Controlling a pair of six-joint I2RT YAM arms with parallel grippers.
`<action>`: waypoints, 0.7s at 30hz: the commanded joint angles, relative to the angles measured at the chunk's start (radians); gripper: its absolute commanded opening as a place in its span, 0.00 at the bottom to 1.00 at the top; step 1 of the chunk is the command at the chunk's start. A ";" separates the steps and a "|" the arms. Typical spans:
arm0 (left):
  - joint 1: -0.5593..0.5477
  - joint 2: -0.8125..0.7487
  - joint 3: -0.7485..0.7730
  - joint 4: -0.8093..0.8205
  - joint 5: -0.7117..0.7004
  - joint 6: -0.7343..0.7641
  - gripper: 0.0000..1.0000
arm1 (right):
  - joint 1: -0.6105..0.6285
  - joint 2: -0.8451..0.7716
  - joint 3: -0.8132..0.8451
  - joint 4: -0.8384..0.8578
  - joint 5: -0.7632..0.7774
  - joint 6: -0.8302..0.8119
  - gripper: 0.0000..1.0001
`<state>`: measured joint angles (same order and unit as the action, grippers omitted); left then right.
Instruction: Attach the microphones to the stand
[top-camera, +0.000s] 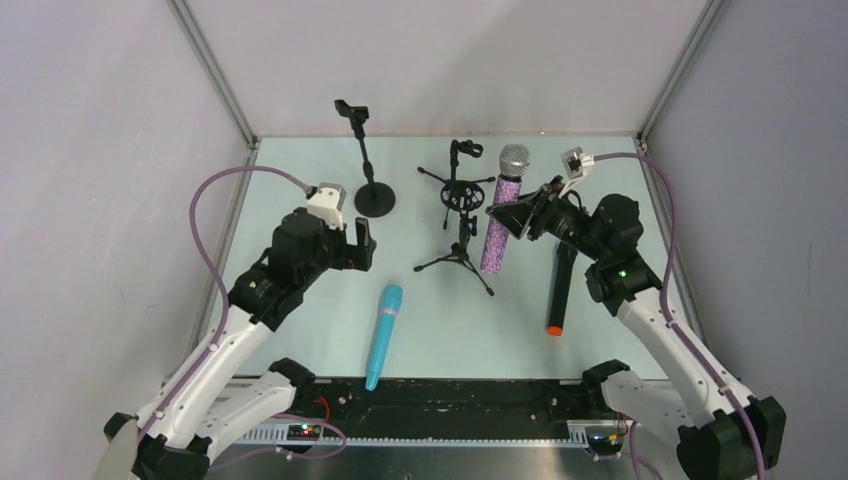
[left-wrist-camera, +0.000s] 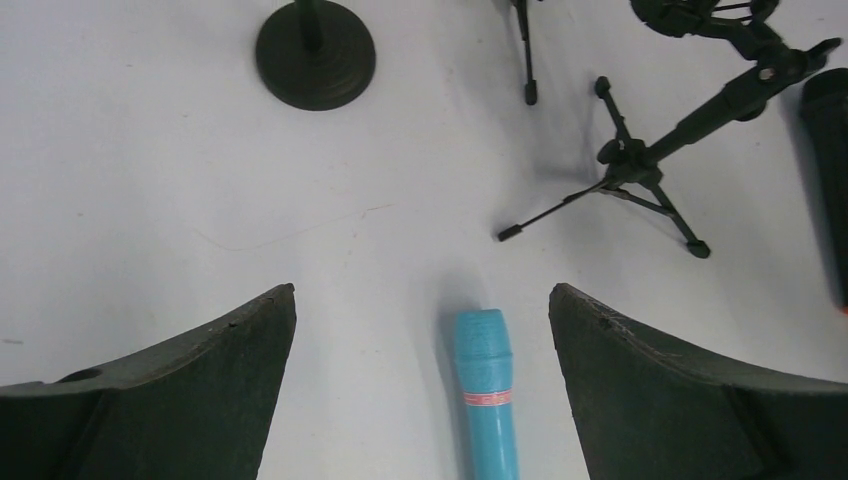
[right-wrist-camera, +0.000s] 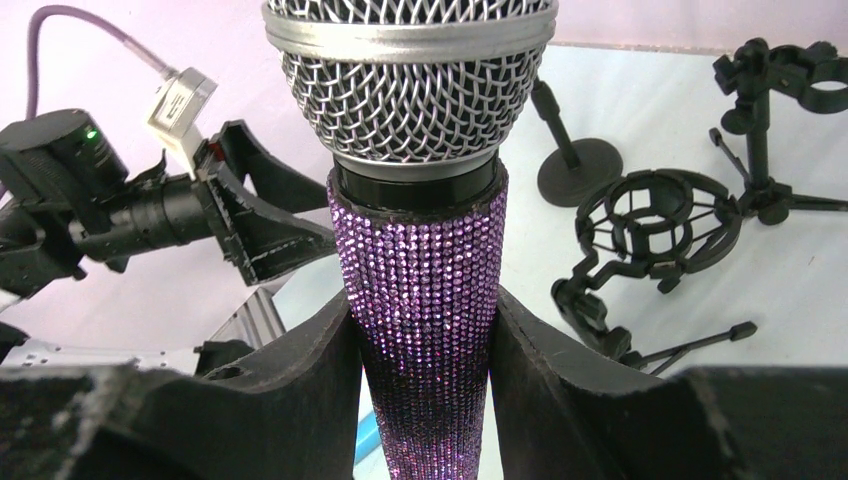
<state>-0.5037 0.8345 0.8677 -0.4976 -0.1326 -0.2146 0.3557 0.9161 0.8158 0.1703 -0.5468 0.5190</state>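
My right gripper (top-camera: 512, 215) is shut on the purple glittery microphone (top-camera: 500, 225), gripping its body below the silver mesh head (right-wrist-camera: 410, 80). It holds the microphone (right-wrist-camera: 420, 270) just right of the tripod stand with the round shock mount (top-camera: 462, 196). The turquoise microphone (top-camera: 384, 335) lies on the table near the front. My left gripper (top-camera: 362, 245) is open and empty high above the table. The black microphone with the orange end (top-camera: 560, 290) lies on the table under my right arm.
A round-base stand (top-camera: 374, 198) with a clip on top stands at the back left and shows in the left wrist view (left-wrist-camera: 315, 55). A second tripod with a clip (top-camera: 465, 152) stands behind the shock mount. Enclosure walls close in the left, back and right sides.
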 joint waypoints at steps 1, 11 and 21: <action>-0.006 -0.006 0.038 0.001 -0.072 0.094 1.00 | -0.004 0.056 0.014 0.234 0.031 -0.004 0.00; -0.006 0.069 0.080 0.009 -0.042 0.113 1.00 | 0.013 0.193 0.128 0.236 0.114 -0.049 0.00; -0.006 0.182 0.194 0.025 0.022 0.135 1.00 | 0.053 0.295 0.249 0.241 0.195 -0.141 0.00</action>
<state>-0.5037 0.9966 0.9970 -0.5110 -0.1440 -0.1085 0.3954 1.1866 0.9806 0.3279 -0.4034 0.4442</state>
